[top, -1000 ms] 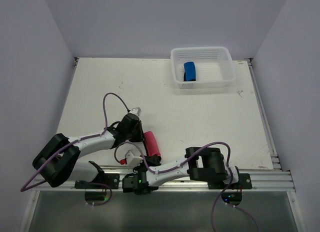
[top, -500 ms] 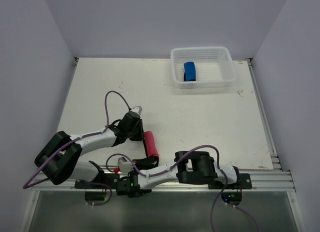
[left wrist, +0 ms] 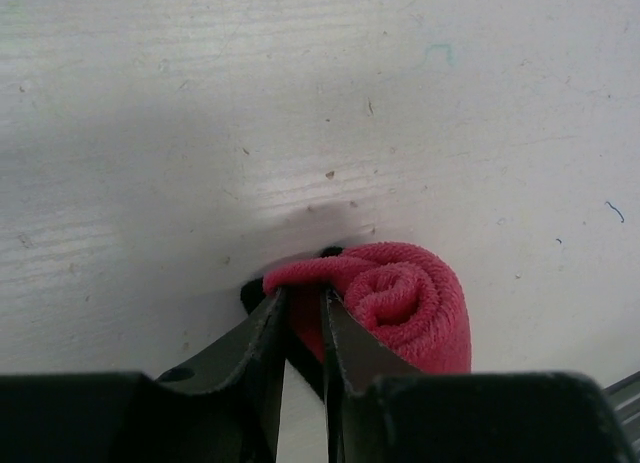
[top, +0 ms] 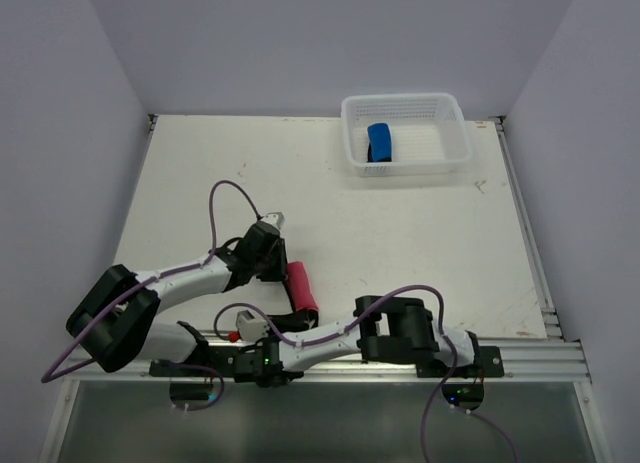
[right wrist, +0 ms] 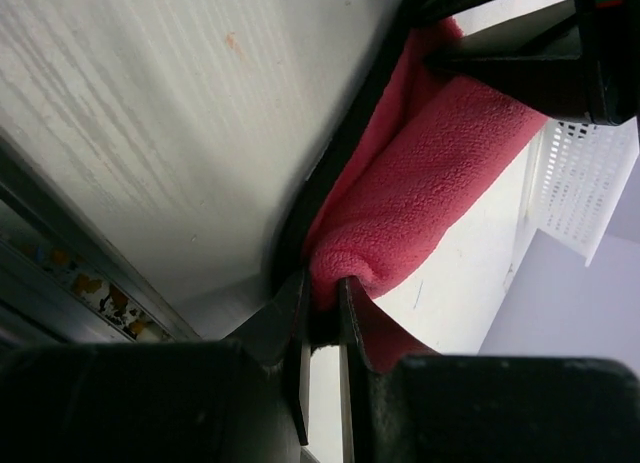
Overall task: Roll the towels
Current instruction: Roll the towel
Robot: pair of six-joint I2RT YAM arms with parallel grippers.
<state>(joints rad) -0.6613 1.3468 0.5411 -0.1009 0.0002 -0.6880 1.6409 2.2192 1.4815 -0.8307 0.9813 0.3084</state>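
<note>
A pink-red towel (top: 302, 285), rolled into a short cylinder, lies on the table near the front edge. My left gripper (top: 283, 268) is at its far end; in the left wrist view the narrow jaws (left wrist: 300, 295) pinch the loose outer flap beside the rolled spiral (left wrist: 410, 293). My right gripper (top: 297, 316) is at the near end, and its jaws (right wrist: 322, 283) are shut on a fold of the pink-red towel (right wrist: 430, 173). A blue towel (top: 380, 141) lies rolled in the basket.
The white mesh basket (top: 450, 133) stands at the far right of the table and also shows in the right wrist view (right wrist: 580, 193). The metal rail (top: 520, 358) runs along the near edge, close to the right gripper. Purple cables loop over both arms.
My right arm's forearm has swung lower and leftward along the near rail, with its gripper staying at the towel's near end. The pink-red towel and the left arm barely shifted.
</note>
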